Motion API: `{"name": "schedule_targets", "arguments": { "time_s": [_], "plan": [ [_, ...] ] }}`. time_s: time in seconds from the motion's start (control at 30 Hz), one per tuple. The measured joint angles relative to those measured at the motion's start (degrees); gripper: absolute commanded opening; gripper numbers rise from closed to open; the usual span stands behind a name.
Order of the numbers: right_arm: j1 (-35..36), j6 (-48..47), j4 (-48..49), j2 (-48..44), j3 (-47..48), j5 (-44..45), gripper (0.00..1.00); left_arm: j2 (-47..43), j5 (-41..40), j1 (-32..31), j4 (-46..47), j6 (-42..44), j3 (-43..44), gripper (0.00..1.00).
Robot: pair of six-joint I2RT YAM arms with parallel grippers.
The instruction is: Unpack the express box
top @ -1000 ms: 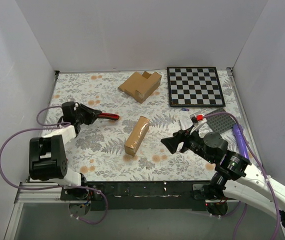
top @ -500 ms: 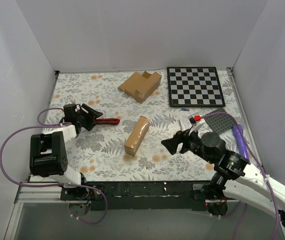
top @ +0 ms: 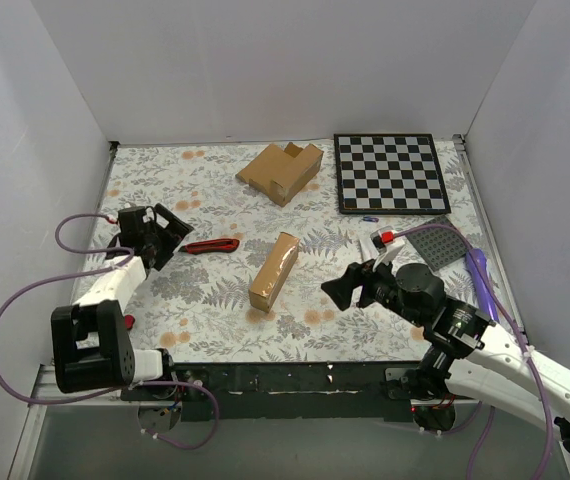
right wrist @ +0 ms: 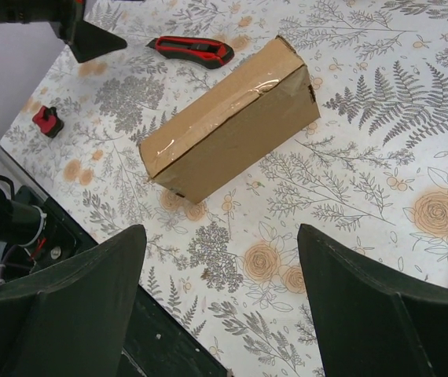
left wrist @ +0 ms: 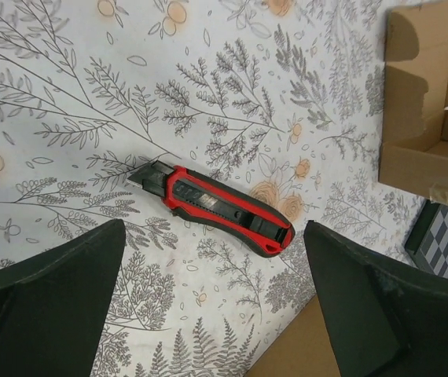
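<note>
The express box (top: 274,270), a narrow brown taped carton, lies flat mid-table; the right wrist view shows it whole (right wrist: 228,118), sealed with glossy tape. To its left a red and black utility knife (top: 211,245) lies loose on the floral cloth. My left gripper (top: 168,233) hovers just left of the knife, open, and in its own view the knife (left wrist: 220,208) rests ahead of the left gripper (left wrist: 214,236), touching neither finger. Right of the box, my right gripper (top: 343,288) is open over bare cloth, its jaws (right wrist: 222,236) empty.
A larger notched cardboard box (top: 281,170) stands at the back, next to a checkerboard (top: 389,172). Near the right wall lie a grey studded plate, a purple object and a red-capped marker (top: 390,238). A small red object (top: 128,322) sits front left.
My left gripper has opened, let go of the knife and drawn back to the left. The knife now lies on the cloth. The right arm has barely shifted.
</note>
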Motion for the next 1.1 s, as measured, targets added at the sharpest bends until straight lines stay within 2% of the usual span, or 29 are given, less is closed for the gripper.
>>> {"name": "schedule_targets", "arguments": {
  "time_s": [0.2,0.27,0.33,0.43,0.53,0.73,0.93,1.0,1.1],
  "plan": [
    [0.0,-0.8,0.0,1.4,-0.2,1.1,0.86,-8.7,-3.1,-0.3,-4.9,1.6,1.1,0.98],
    [0.0,-0.7,0.3,1.4,-0.8,1.9,0.86,-11.3,-5.2,-2.3,-5.9,2.1,1.6,0.98],
    [0.0,-0.4,0.7,1.4,-2.0,3.1,0.85,-13.5,-7.6,-7.1,-6.7,2.8,2.2,0.98],
    [0.0,0.3,1.0,1.6,-4.0,4.7,0.85,-14.6,-13.4,-20.7,-8.7,4.1,5.2,0.98],
    [0.0,0.7,1.2,2.9,-4.6,5.7,0.84,-13.3,-16.7,-30.3,-11.1,4.8,9.5,0.98],
    [0.0,0.5,1.4,7.8,-4.6,5.5,0.83,-9.6,-21.7,-36.4,-14.3,6.3,12.5,0.98],
    [0.0,0.8,1.7,8.6,-4.6,5.2,0.83,1.1,-26.5,-52.7,-17.7,10.6,18.4,0.98],
    [0.0,0.9,1.7,8.5,-4.6,5.2,0.83,3.8,-27.1,-55.0,-18.6,12.2,19.3,0.98],
    [0.0,1.0,1.7,7.8,-4.7,5.2,0.83,5.7,-28.0,-55.2,-20.1,14.2,19.4,0.98]
  ]
}}
